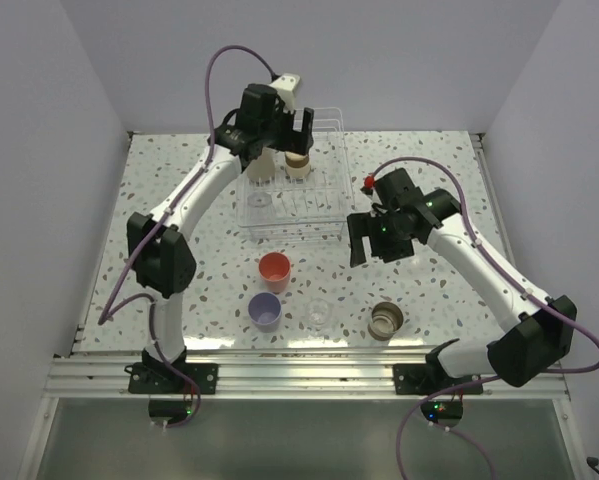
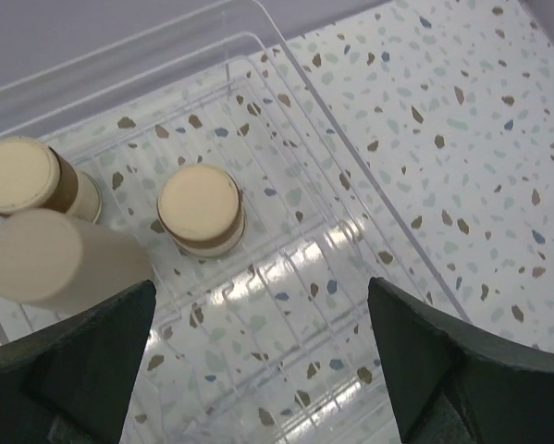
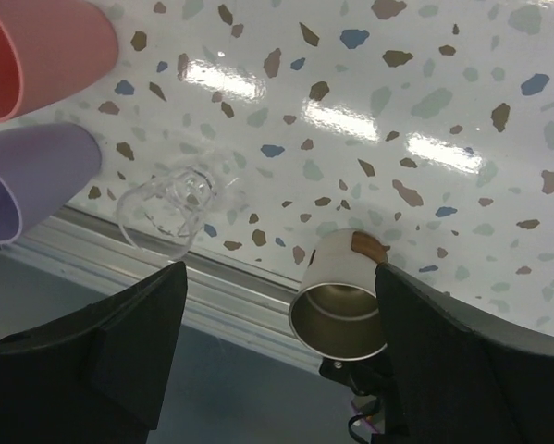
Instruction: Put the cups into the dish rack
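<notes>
- My left jaws hang wide and empty over the dish rack (image 2: 350,176). The left wrist view shows two upside-down tan cups (image 2: 201,208) and a beige cup (image 2: 55,259) inside.
- Only the top view shows a clear glass (image 1: 262,200) in the rack too.
- My right jaws gape wide and empty. The right wrist view shows the table (image 3: 424,92) carrying the coral-red cup (image 3: 45,51), lavender cup (image 3: 31,176), second glass (image 3: 170,208) and brown-rimmed cup (image 3: 341,301).

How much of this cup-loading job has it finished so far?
About halfway. Done: the dish rack holds the beige cup, two tan cups and, apparently, a clear glass. In hand: nothing; the left gripper is open above the rack, the right gripper open over the table. Left: the coral-red cup, lavender cup, second clear glass and third tan cup on the table.
</notes>
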### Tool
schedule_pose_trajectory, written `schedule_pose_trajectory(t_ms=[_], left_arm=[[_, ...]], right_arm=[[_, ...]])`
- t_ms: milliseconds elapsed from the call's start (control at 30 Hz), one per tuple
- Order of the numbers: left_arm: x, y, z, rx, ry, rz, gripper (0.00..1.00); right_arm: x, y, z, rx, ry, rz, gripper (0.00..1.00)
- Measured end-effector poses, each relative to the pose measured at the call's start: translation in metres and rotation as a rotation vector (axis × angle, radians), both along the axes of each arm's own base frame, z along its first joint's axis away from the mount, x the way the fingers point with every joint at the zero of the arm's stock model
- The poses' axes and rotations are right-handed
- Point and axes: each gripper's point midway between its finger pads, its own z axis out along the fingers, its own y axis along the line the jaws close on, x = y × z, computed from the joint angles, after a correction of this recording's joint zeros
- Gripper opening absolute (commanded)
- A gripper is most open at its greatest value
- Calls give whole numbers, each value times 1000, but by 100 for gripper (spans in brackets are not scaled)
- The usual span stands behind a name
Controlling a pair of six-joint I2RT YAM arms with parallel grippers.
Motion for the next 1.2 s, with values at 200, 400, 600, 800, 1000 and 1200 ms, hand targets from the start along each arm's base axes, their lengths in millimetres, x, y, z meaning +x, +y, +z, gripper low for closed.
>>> schedule_pose_trajectory(t_ms=[200,400,600,800,1000,1200], left_arm=[[-101,-23,-26,141,89,-183,92],[-241,-38,-68,233,212,-458,84],[-309,-21,-96,235,326,-564,56],[-350,-48,-108,224,383,-710,54],[-379,-69,-126,255,439,-810,54],[-387,-79,-140,292,472,-836,55]], right_arm=[[18,-24,17,-123,-98,-135,92],[45,-53,64,-178,-320,-340,96],[54,-60,87,-140,-426,-414,96],[64,-47,74,-129,-392,-394,96],[61,-47,71,-128,-387,-387,97],[48,-55,62,-133,-381,-385,98]])
